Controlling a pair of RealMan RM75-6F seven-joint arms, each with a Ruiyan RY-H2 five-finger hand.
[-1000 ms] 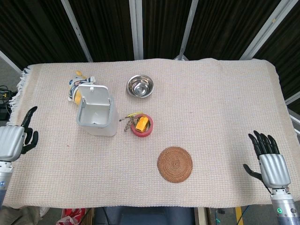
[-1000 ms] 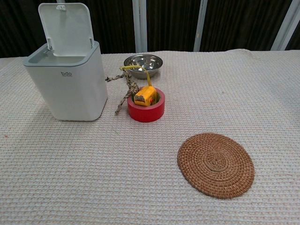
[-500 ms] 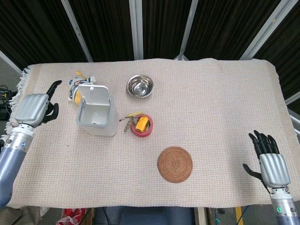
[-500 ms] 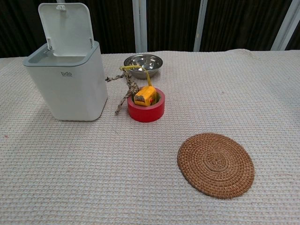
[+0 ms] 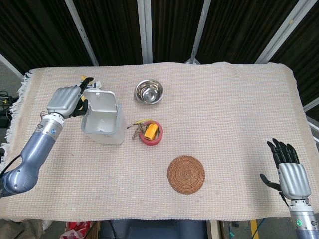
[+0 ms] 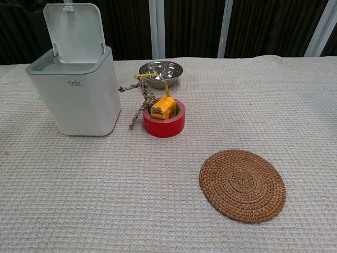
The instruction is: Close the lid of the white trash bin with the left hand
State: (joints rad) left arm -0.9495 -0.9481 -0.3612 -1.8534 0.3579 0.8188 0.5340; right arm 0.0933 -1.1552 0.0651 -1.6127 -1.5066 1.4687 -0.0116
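White trash bin [image 6: 73,92] sits at the table's [image 5: 224,114] far left part, upright, lid [image 6: 73,30] standing open and tipped back at the rear. Front face reads "bdo" in small grey letters, with a finer line under it too small to read. No other writing legible.

Left hand [image 5: 66,101] is just beside the bin's left rear corner, near the raised lid, seen in the head view, with its dark fingers also at the chest view's top left edge. Fingers look loosely curled, holding nothing; whether they touch the lid I cannot tell.

Risks, as a judgement: the hand comes from the side, so a push could land on the bin body and slide or tip it, since the bin looks light. Pushing the lid sideways instead of forward and down would strain the hinge or leave it half shut. Small clutter [image 5: 79,89] behind the bin could get knocked.

Red ring [image 6: 164,123] with a yellow item [image 6: 162,108] and cord sits right of the bin, steel bowl [image 6: 161,70] behind it, woven coaster [image 6: 243,185] nearer.

Right hand [image 5: 290,174] rests at the near right edge, fingers apart, empty.
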